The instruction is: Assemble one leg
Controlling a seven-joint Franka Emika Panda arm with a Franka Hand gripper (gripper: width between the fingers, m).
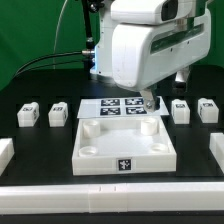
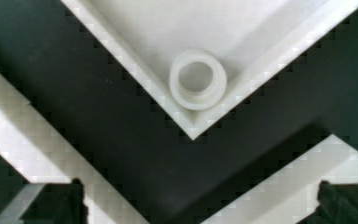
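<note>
Four small white legs with tags stand in a row behind the panel: two on the exterior view's left [image 1: 29, 114] [image 1: 58, 113] and two on the right [image 1: 180, 110] [image 1: 207, 108]. The large white square panel [image 1: 125, 150] lies in the middle. My gripper [image 1: 149, 101] hangs over the panel's near right corner, apart from all the legs. In the wrist view that corner's round socket [image 2: 199, 78] is in the middle, and my gripper [image 2: 197, 205] is open and empty, its dark fingertips [image 2: 51, 200] set wide apart. No leg shows in the wrist view.
The marker board [image 1: 112, 107] lies just behind the panel, partly hidden behind my gripper. White blocks sit at the left [image 1: 5, 150] and right [image 1: 215, 150] edges, and a long white rail [image 1: 110, 190] runs along the front.
</note>
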